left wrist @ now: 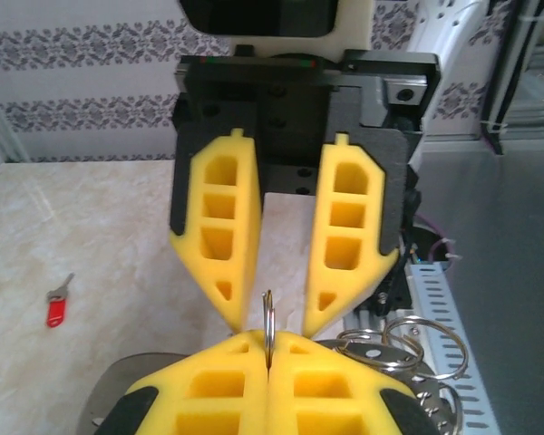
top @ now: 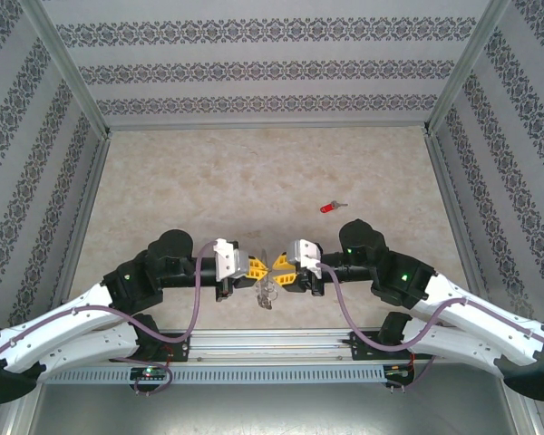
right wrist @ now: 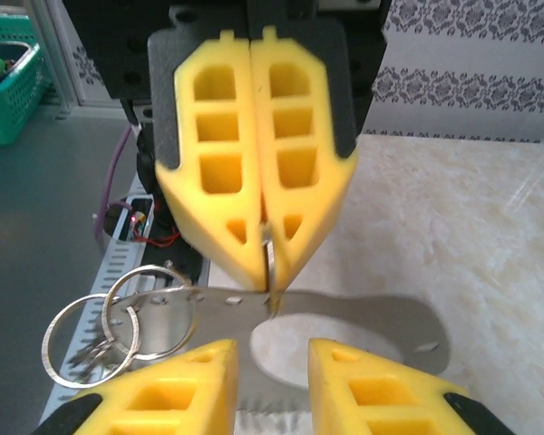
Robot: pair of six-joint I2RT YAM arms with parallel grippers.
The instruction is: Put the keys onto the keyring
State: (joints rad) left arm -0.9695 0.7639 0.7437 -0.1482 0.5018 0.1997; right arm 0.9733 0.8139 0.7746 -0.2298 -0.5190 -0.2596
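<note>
Beige marbled tabletop (top: 254, 181) between patterned walls (top: 254, 72). At its near edge the left end effector (left wrist: 268, 349) is pressed together, pinching the keyring (right wrist: 390, 317). The right end effector (right wrist: 272, 349) faces it, fingers spread. The red key (top: 329, 207) lies farther right, well apart.

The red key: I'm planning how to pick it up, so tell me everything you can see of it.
The red key is small, with a bright red, plastic-looking head and a short silvery blade. It lies flat on the pale marbled table, right of the middle in the top view, with its blade pointing right and slightly toward the far side. Only the table touches it; it lies free, well apart from the keyring.
</note>
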